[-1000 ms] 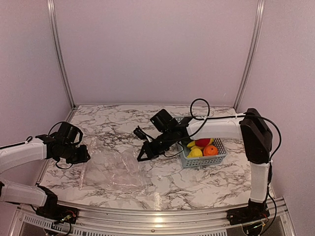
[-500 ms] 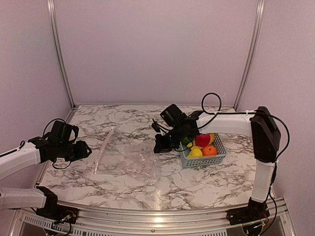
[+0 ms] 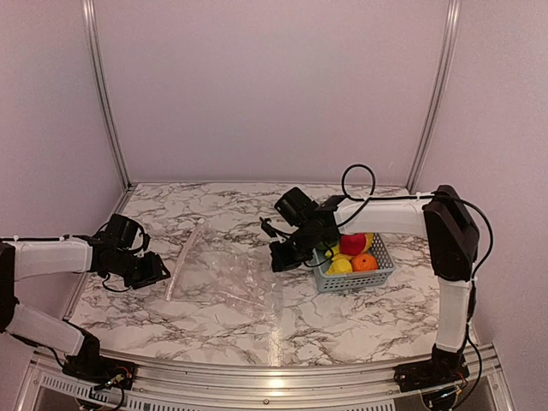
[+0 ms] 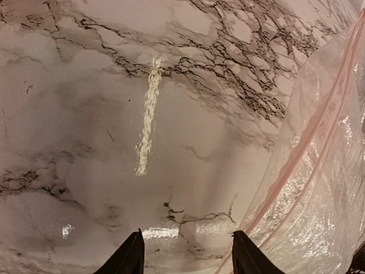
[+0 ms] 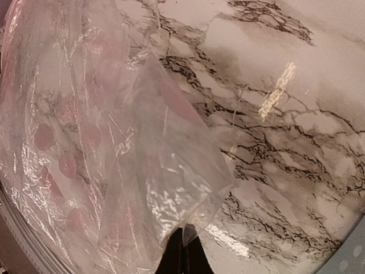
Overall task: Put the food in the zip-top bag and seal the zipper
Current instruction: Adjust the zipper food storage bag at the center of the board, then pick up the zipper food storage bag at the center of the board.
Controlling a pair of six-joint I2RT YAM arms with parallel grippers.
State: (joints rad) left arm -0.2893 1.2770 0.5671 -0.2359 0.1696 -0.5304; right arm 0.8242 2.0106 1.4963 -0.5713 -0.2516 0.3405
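Nearest, the left hand (image 4: pixel 187 233) hung low over the marble surface (image 4: pixel 85 114). Its fingers were spread with nothing between them, just beside the zipper (image 4: pixel 293 140), the straight strip along the mouth edge of the zip-top bag (image 3: pixel 227 278). The bag lay flat and crinkled between the two arms, its mouth toward the left. At the opposite edge the right hand (image 5: pixel 182 242) was clenched on a fold of the film, which rose off the surface to its tips. Beyond, at the right, the grey slotted basket (image 3: pixel 360 281) held the food: a red apple (image 3: pixel 352 247), an orange (image 3: pixel 366 262) and a lemon (image 3: pixel 340 266) among it. None was in the bag yet.

The step looked to be opening the mouth. To do it well, the left hand would need to close on the upper lip alone beside the zipper, not on both layers. The right hand would meanwhile hold the far edge taut so the bag could not slide. A slow lift should part the layers, since film this thin and slick could easily slip free.
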